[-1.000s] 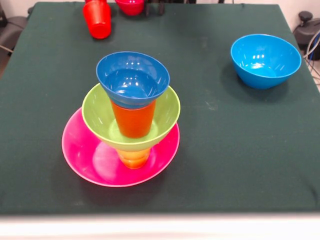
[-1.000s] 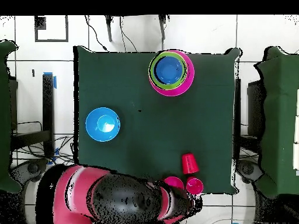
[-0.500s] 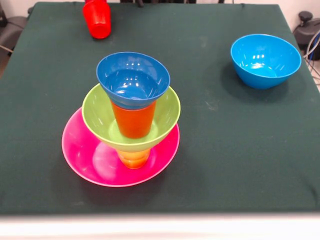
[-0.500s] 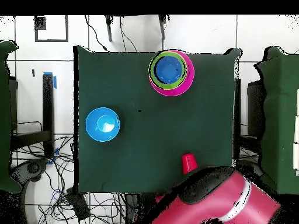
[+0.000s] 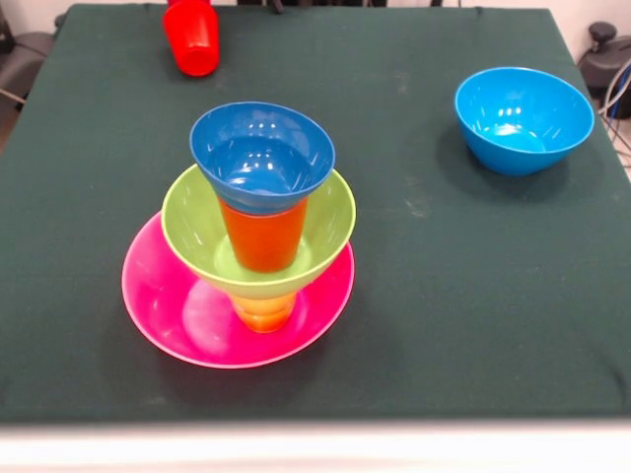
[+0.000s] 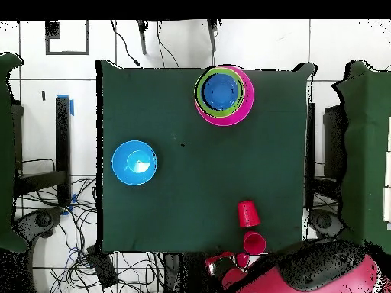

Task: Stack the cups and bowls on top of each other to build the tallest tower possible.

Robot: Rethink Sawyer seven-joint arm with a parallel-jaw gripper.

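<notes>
Tower (image 5: 258, 236) stands on the near left part of the desk (image 5: 444, 296). From the bottom up it goes: big pink bowl (image 5: 168, 305), yellow cup (image 5: 264, 313), green bowl (image 5: 197, 232), orange cup (image 5: 262, 236), then dark blue bowl (image 5: 261, 158) on top. It looks straight, but each bowl sits on a skinny cup, so it's prob. wobbly.

Not in the tower yet: light blue bowl (image 5: 523, 118) at the far right, well apart, & red cup (image 5: 193, 37) at the far left edge. From above, a second red cup (image 6: 254, 243) sits just beside that cup, right at the desk edge.

Arm (image 6: 321, 275) is off past the desk edge, near the red things. Claw: can't make it out, so can't tell if it's wide, narrow or holding sth.

What could go wrong: putting a cup into the top bowl w/ a push or off to one side could tip that bowl & knock it all down. A bump from the arm coming in low would do the same. Also the second red cup could get nudged off the edge.
</notes>
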